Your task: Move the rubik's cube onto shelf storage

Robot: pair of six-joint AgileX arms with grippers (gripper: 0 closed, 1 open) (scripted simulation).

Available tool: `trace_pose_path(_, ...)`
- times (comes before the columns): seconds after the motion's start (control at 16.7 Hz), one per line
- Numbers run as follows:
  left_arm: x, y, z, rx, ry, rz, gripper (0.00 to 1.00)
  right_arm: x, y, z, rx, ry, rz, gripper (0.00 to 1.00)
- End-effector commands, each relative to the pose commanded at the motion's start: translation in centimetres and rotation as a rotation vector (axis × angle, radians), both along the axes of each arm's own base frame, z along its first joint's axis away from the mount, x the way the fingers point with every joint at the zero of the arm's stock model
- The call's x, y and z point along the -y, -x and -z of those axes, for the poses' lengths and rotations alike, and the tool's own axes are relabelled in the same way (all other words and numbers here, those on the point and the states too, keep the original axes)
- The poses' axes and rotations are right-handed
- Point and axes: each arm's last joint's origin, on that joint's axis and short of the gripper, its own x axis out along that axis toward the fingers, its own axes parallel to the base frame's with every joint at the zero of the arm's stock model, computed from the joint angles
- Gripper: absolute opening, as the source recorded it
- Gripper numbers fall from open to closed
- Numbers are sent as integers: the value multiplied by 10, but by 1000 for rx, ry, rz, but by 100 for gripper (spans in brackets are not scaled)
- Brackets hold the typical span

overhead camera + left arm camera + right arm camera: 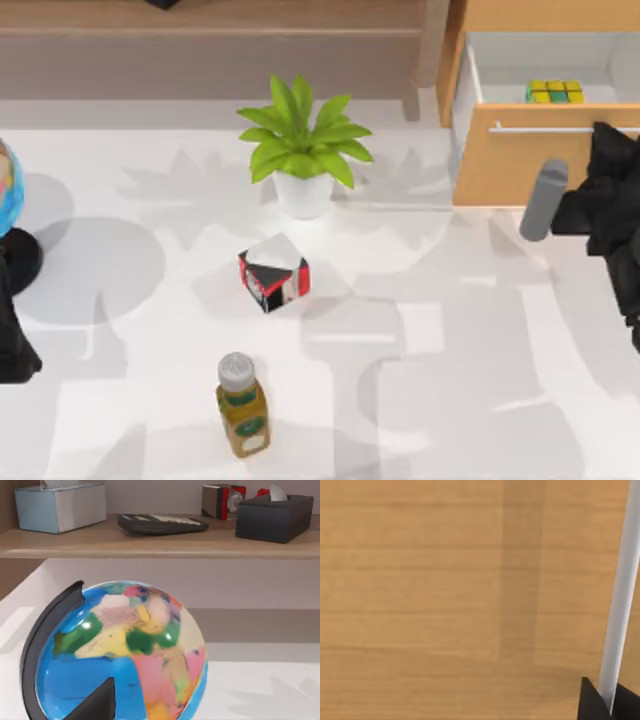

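Across the far edge of the white bench [480,420] runs the shelf storage [210,30], a long light-brown board on a beige post; in the left wrist view it carries a pale blue tissue box [60,505], a dark calculator [162,523], a small red-and-black box [223,500] and a black tissue box [275,516]. At the far right corner stands the orange-tan drawer cabinet [510,160], its drawer pulled open, and the rubik's cube [555,92] lies inside that drawer, well apart from the shelf. The right gripper [607,702] sits at the drawer front by the silver handle [545,129], whose bar passes between its dark fingertips in the right wrist view, so the jaws look clenched on the handle. The left arm is parked at the bench's left edge beside the globe [120,655]; I cannot tell how its jaws stand. Near the far edge, mid-bench, is a potted plant [303,150]. Toward the centre lies a red-black-white box [273,273], tilted. Near the front edge stands a bottle [242,405] with a grey cap.
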Motion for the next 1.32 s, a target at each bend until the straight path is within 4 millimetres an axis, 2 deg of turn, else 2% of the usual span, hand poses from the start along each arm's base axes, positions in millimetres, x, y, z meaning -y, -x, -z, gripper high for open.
trace_pose_path(0.12, 0, 0, 0, 0, 0, 0, 100, 0, 8, -1, 4, 0, -2, 0)
trace_pose_path(0.48, 0, 0, 0, 0, 0, 0, 100, 0, 11, -1, 6, 0, 2, 0)
trace_pose_path(0.9, 0, 0, 0, 0, 0, 0, 100, 0, 64, 0, 1, 2, 2, 0)
trace_pose_path(1.02, 0, 0, 0, 0, 0, 0, 100, 0, 71, 0, 3, 1, 1, 0)
trace_pose_path(1.2, 0, 0, 0, 0, 0, 0, 100, 0, 71, 0, 3, 1, 1, 0)
trace_pose_path(1.32, 0, 0, 0, 0, 0, 0, 100, 0, 71, 0, 3, 1, 1, 15)
